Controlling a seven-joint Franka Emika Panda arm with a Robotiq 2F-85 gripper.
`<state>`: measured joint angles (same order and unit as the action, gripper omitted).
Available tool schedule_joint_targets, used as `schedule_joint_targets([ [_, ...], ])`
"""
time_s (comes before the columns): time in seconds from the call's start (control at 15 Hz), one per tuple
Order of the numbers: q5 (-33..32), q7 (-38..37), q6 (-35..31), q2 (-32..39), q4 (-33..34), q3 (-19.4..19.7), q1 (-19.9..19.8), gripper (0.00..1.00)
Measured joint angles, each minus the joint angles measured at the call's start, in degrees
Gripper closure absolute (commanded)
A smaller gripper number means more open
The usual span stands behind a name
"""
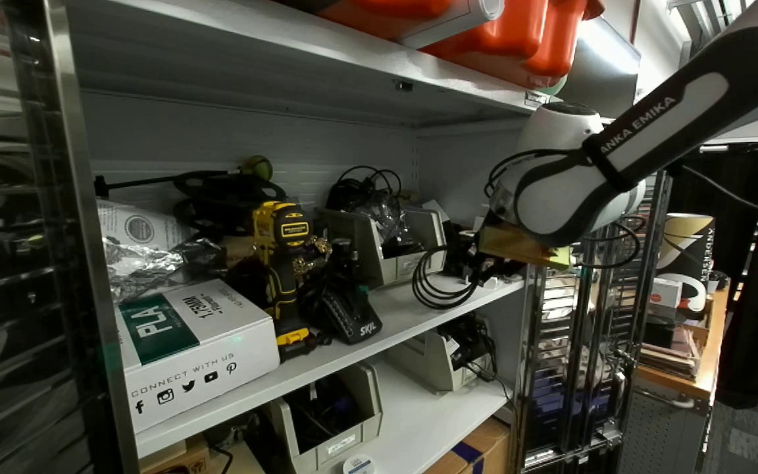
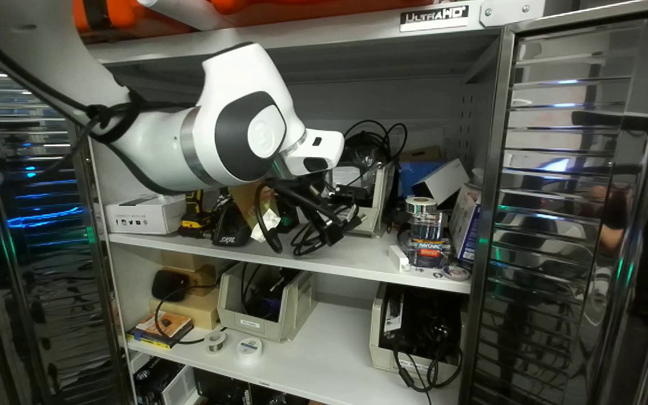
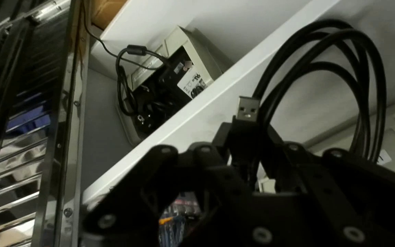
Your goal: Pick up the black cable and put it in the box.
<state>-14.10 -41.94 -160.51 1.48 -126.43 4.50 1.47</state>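
Note:
My gripper is shut on the black cable in the wrist view (image 3: pixel 247 137), gripping it just behind its silver USB plug (image 3: pixel 247 109). The coiled black cable (image 3: pixel 375 79) rises in loops beside the jaws there. In an exterior view the cable loops (image 1: pixel 441 303) hang from the gripper (image 1: pixel 478 270) in front of the upper shelf's edge. The gripper also shows in an exterior view (image 2: pixel 340 225). Grey open-front bins could be the box: an upper-shelf bin (image 1: pixel 392 268) of cables behind the gripper, and lower-shelf bins (image 1: pixel 353 436) (image 1: pixel 428 361). I cannot tell which is meant.
A white PLA box (image 1: pixel 208 329), a yellow drill (image 1: pixel 280 276) and a SKIL charger (image 1: pixel 353 322) share the upper shelf. A battery pack (image 2: pixel 429 247) stands right of the upper bin. The shelf edge (image 2: pixel 352 267) and mirrored door (image 2: pixel 577 225) bound the space.

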Motion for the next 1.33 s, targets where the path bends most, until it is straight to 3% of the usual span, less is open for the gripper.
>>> schedule_joint_targets([
  [0.27, -11.8, -10.7, -7.2, -4.9, -4.2, 0.5, -0.9, 0.84],
  [0.53, -18.8, -15.8, -11.3, -7.1, -3.4, 0.5, -2.9, 0.86],
  [0.87, -17.7, -15.8, -14.1, -4.0, 2.3, 0.4, -3.1, 0.86],
  [1.33, -7.7, -11.3, -13.5, 7.5, 16.3, -2.1, -2.5, 0.87],
])
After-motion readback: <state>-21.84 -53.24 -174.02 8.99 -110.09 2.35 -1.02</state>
